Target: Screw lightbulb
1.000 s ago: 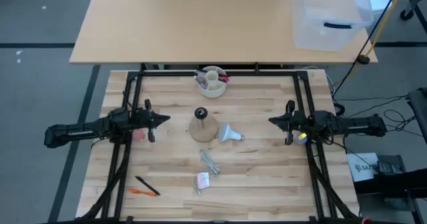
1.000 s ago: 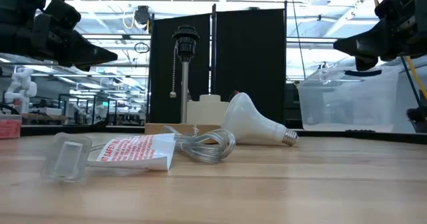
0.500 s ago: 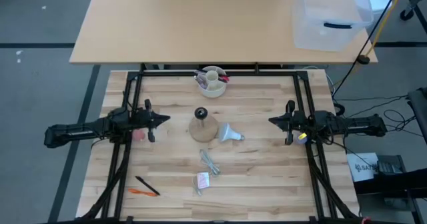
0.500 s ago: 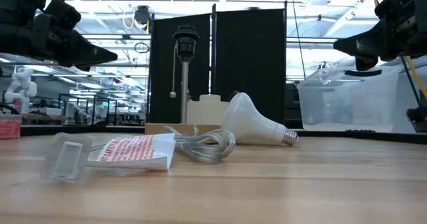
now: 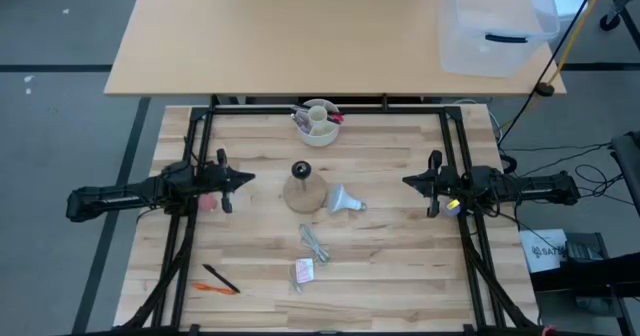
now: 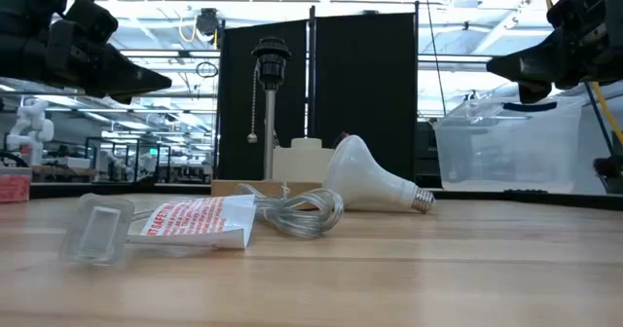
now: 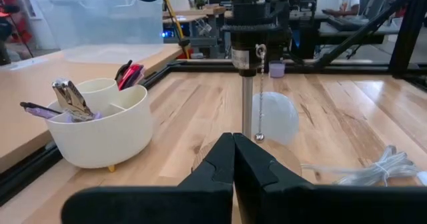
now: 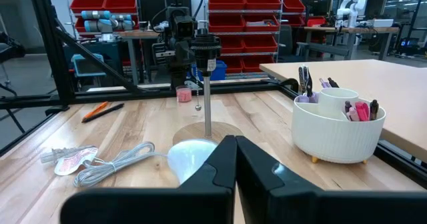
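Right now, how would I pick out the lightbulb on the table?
On the wooden table, find the tan lamp base with the black socket at mid-table. The lightbulb lies on its side touching that base, toward the right arm. It is the only white, dome-shaped object with a silver screw neck.

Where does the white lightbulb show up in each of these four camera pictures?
High view: the lightbulb lies mid-table, right of the lamp base.
Low view: lightbulb on its side, centre, neck pointing right.
Left wrist view: lightbulb behind the lamp's stem.
Right wrist view: lightbulb just beyond the fingers, partly hidden.
Shared landmark: the lamp base with its black socket, beside the bulb.
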